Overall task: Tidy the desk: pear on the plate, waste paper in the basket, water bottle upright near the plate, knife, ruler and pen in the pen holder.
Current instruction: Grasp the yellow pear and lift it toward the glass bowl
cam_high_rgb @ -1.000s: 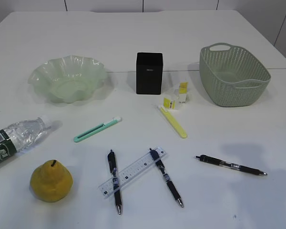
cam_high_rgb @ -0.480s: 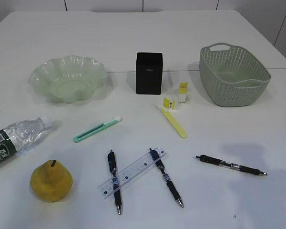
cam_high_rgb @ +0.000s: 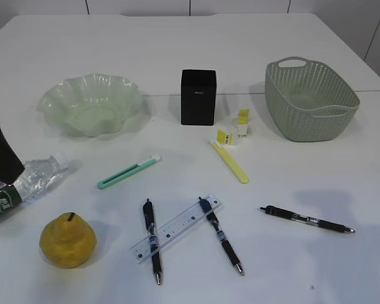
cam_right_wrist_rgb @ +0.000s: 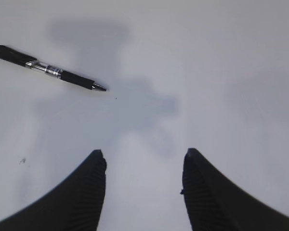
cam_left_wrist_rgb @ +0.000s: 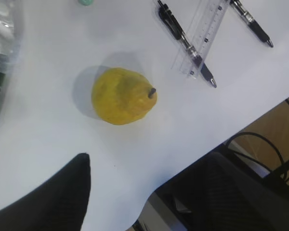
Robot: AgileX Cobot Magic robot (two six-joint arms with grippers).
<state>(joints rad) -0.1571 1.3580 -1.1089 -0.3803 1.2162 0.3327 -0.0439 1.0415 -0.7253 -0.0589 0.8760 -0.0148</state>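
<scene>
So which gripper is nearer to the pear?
Left. The left gripper hangs open just beside the pear; the right gripper is far across the desk, near a lone pen.

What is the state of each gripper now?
Left gripper: open, holding nothing, above the pear.
Right gripper: open, holding nothing.

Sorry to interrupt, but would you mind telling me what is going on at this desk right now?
A two-armed robot is starting to tidy the desk; nothing has been put away yet. The left gripper hangs above the lying water bottle and the pear, holding nothing. The right gripper hovers open and empty near a pen. The plate and basket are empty, and nothing shows in the pen holder.
</scene>
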